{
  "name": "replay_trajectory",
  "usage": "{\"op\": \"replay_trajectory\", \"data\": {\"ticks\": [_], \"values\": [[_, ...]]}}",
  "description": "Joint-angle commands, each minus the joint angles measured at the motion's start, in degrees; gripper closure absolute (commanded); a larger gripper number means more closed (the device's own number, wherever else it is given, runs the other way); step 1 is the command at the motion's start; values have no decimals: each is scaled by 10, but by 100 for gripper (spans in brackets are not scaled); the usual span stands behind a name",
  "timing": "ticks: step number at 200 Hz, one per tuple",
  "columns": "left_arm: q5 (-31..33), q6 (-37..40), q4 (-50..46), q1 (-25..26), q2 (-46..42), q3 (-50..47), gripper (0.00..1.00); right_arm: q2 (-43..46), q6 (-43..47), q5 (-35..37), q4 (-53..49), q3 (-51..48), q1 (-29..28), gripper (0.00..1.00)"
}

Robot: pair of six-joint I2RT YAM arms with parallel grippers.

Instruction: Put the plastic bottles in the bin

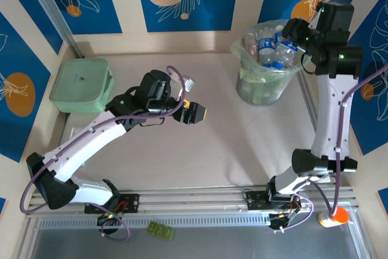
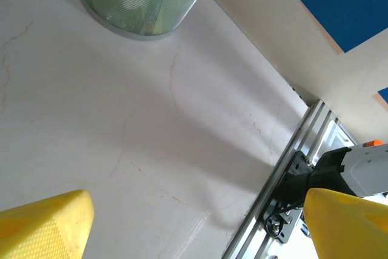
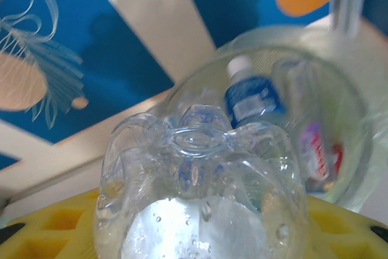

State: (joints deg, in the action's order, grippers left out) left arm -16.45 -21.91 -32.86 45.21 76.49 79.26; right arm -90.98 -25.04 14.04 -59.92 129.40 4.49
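Drop step: right jaws clamped on bottle (image 3: 200,204) over bin (image 1: 262,92); left jaws apart, empty. Next: release into bin.

The big round see-through bin (image 1: 262,92) has a light green bag in it and stands at the far right of the desk. Many bottles (image 1: 268,50) with blue labels lie piled inside. One clear bottle (image 3: 200,204) is held just by the bin's rim.
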Motion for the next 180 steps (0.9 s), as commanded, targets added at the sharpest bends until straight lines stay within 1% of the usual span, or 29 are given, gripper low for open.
{"op": "replay_trajectory", "data": {"ticks": [1, 16, 29, 57, 104, 158, 180], "values": [[6, 16, -5, -7, 11, 7, 11, -40, 39, 99, -29, 64, 10, 51], [1, 12, -5, -9, 15, 5, 11, -70, 72, 152, -29, 102, 2, 51], [-1, 10, -5, -9, 19, 8, 11, -88, 99, 200, -19, 115, -10, 51], [3, 14, -11, -11, 30, 19, 11, -124, 130, 260, -4, 119, -17, 51], [-4, 11, 3, -19, 43, 17, 11, -186, 142, 313, 2, 144, -27, 51], [-15, 8, 7, -26, 51, 13, 11, -239, 147, 332, 9, 157, -24, 51], [-16, 7, 9, -30, 50, 7, 11, -253, 142, 327, 6, 161, -15, 51]]}}
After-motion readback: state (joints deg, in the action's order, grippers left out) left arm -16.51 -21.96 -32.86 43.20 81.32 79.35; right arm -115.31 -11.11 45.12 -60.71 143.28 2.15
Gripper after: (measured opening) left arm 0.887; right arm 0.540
